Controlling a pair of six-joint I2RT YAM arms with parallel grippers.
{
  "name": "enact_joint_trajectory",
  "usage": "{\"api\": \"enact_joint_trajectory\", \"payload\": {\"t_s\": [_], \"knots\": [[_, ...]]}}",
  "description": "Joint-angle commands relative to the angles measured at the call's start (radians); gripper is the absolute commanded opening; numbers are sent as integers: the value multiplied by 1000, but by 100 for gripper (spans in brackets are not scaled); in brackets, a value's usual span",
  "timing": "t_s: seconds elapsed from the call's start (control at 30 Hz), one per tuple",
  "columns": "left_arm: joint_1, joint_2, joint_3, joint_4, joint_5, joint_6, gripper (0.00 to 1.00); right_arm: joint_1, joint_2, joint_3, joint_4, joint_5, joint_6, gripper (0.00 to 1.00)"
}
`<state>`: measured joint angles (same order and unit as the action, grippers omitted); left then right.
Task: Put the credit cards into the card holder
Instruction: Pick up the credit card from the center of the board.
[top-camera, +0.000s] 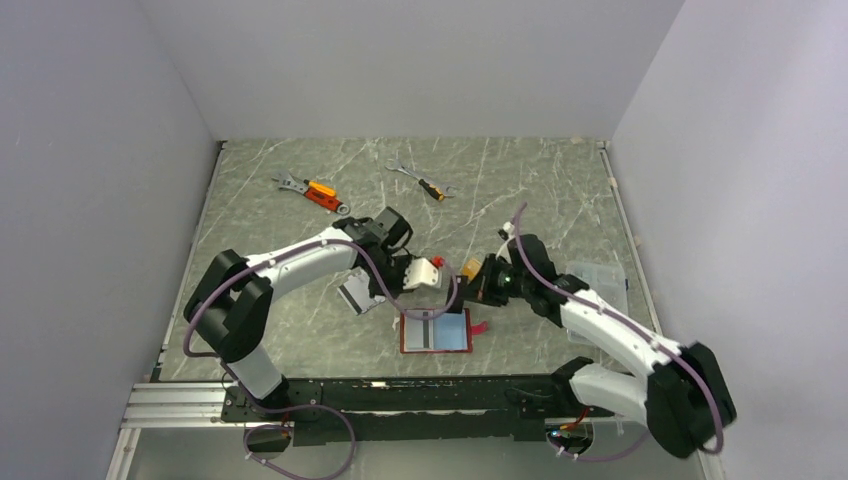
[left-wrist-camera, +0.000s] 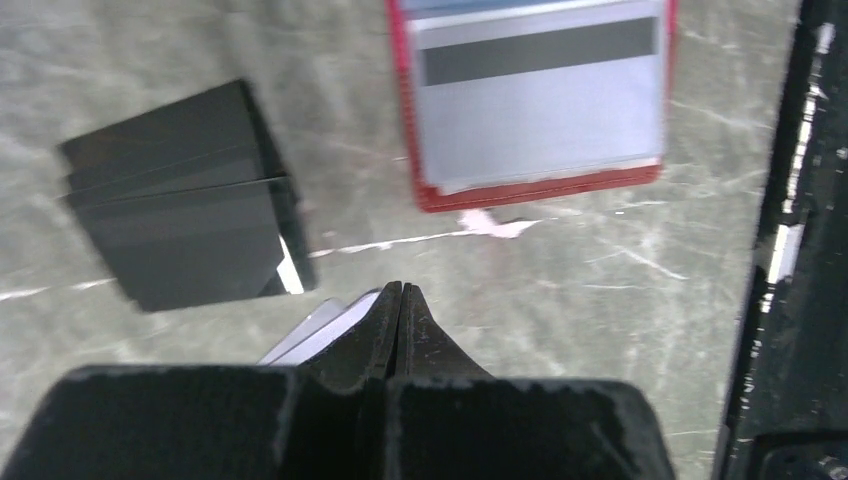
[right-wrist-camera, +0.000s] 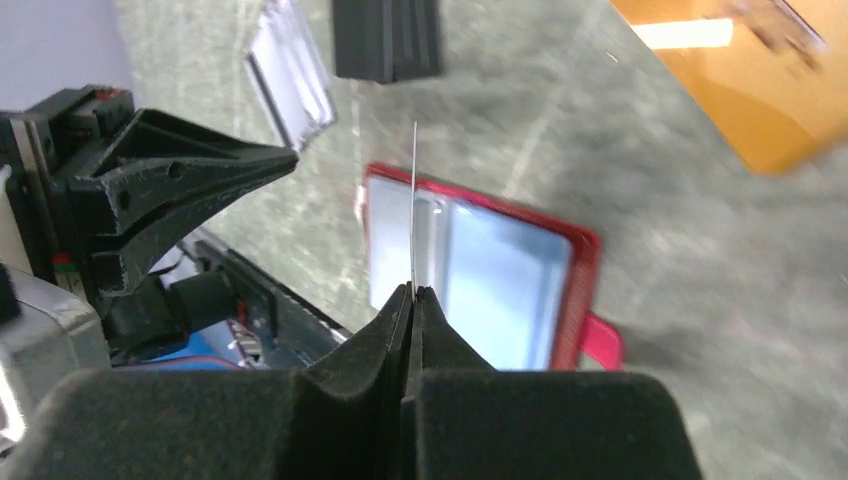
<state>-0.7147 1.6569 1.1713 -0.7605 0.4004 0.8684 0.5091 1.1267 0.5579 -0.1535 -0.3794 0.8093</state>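
Note:
The red card holder (top-camera: 435, 349) lies open near the table's front edge, with a silver-grey credit card with a dark stripe (left-wrist-camera: 540, 90) in one pale blue pocket. My right gripper (right-wrist-camera: 412, 290) is shut on a thin card (right-wrist-camera: 413, 200) seen edge-on, held upright just above the holder (right-wrist-camera: 480, 270). My left gripper (left-wrist-camera: 400, 290) is shut with nothing visible between its fingers, a little short of the holder. A stack of black cards (left-wrist-camera: 180, 210) lies to its left, and a pale card (left-wrist-camera: 320, 335) shows beside its finger. An orange card (right-wrist-camera: 740, 80) lies beyond the holder.
Two orange-handled wrenches (top-camera: 318, 192) (top-camera: 428, 186) lie at the back of the table. A clear plastic box (top-camera: 600, 280) sits at the right edge. A black rail (top-camera: 400, 395) runs along the front edge. Grey walls close in three sides.

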Motion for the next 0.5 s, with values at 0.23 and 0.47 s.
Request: {"api": "enact_joint_trajectory", "payload": {"t_s": [0.23, 0.47], "knots": [[-68, -38, -36, -8, 37, -43, 0, -3, -223, -96, -335, 174, -6, 0], [-68, -32, -44, -2, 21, -43, 0, 11, -178, -119, -265, 154, 0, 0]]}}
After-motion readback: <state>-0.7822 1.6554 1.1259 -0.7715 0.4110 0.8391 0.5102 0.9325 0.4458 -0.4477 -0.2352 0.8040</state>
